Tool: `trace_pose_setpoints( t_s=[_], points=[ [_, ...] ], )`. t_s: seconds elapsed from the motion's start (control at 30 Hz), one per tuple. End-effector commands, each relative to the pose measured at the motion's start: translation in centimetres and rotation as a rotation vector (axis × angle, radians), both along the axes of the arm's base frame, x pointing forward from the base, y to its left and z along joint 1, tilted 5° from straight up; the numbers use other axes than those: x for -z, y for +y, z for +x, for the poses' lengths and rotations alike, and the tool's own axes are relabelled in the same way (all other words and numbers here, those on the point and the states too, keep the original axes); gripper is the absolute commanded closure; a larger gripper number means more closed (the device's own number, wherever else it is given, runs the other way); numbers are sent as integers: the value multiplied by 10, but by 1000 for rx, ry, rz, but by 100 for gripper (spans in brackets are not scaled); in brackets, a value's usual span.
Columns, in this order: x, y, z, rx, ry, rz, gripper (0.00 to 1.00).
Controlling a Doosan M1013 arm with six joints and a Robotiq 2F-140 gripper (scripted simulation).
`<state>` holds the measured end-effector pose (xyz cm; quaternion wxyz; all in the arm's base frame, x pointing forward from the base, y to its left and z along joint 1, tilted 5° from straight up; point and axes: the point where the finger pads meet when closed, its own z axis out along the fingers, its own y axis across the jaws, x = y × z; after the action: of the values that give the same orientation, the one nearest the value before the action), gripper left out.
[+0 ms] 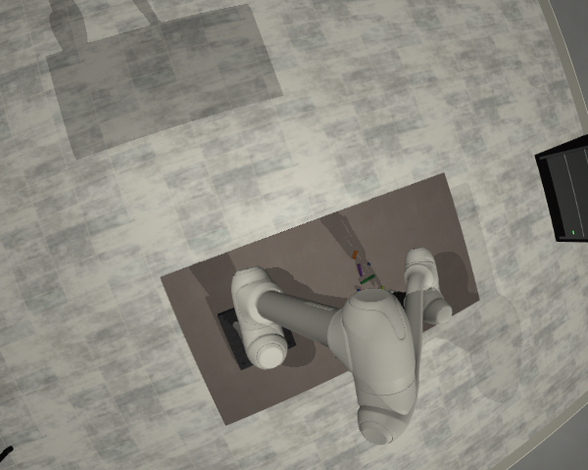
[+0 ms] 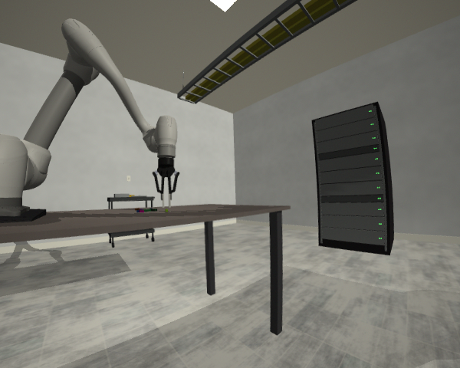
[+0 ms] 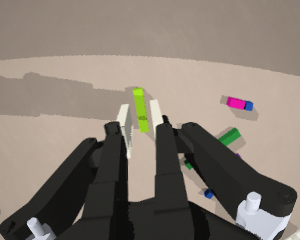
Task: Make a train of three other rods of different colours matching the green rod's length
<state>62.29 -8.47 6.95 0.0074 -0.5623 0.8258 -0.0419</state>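
In the wrist view my gripper (image 3: 141,114) is low over the table, its two fingers narrowly apart on either side of the lime rod (image 3: 141,108), with a small gap on each side. In the side view the fingertips (image 2: 165,205) reach down to the table top at the lime rod (image 2: 166,210). To the right lie a magenta rod (image 3: 236,102) with a blue rod (image 3: 249,106) against its end, the green rod (image 3: 228,138) (image 1: 367,278), and another blue rod (image 3: 208,194). The overhead view shows an orange rod (image 1: 355,254) and a purple rod (image 1: 359,268); the arm hides the gripper there.
The brown table (image 1: 264,384) (image 2: 222,211) carries the arm's base (image 1: 228,323) at its left part. A black server rack (image 2: 351,178) stands on the floor to the right, and a small cart (image 2: 129,198) stands by the far wall.
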Motion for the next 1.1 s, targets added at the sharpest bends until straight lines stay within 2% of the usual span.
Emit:
trace_pose_setpoints(
  t_s=[0.0,0.63,1.07],
  points=[
    [2,-2,-1,2,1,2,85],
    [17,-3,0,2,1,2,85],
    [18,-3,0,2,1,2,85]
  ],
)
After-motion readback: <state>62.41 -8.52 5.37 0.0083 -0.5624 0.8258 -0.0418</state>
